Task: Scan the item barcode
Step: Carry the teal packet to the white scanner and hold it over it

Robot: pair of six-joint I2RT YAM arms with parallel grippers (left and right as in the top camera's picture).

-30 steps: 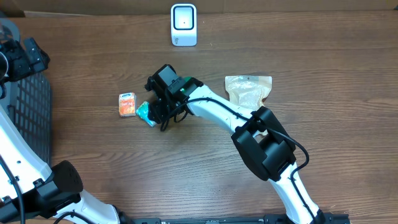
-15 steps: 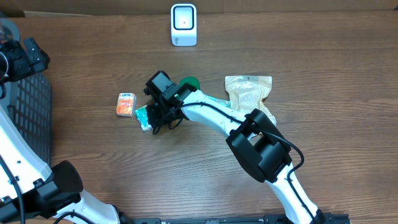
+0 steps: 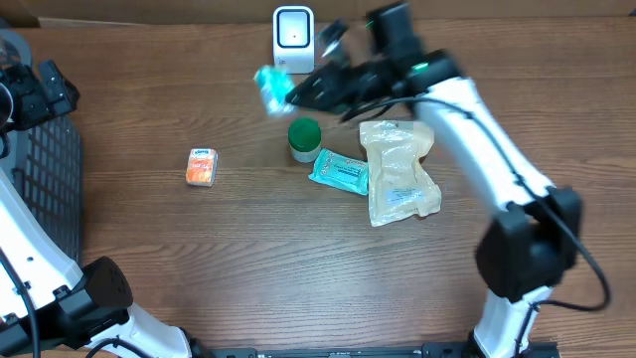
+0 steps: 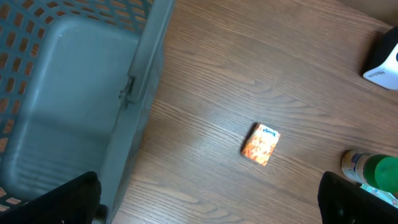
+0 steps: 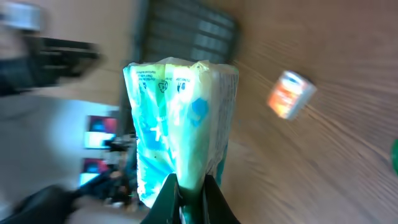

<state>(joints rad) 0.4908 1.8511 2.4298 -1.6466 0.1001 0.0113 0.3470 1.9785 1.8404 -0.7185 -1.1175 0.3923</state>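
Pinching a teal packet [image 3: 270, 86] tight in the right gripper [image 5: 188, 186] near the white scanner [image 3: 293, 40]; holding the left gripper [image 4: 211, 205] spread wide beside the basket [image 4: 146, 68].

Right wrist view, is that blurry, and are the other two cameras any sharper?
Right wrist view: the background is streaked with motion blur and the orange box is a smear, while the teal packet pinched in the right gripper is fairly legible. Overhead view: gripper and packet are smeared, but the green-capped bottle is crisp. Left wrist view: sharp throughout, basket included.
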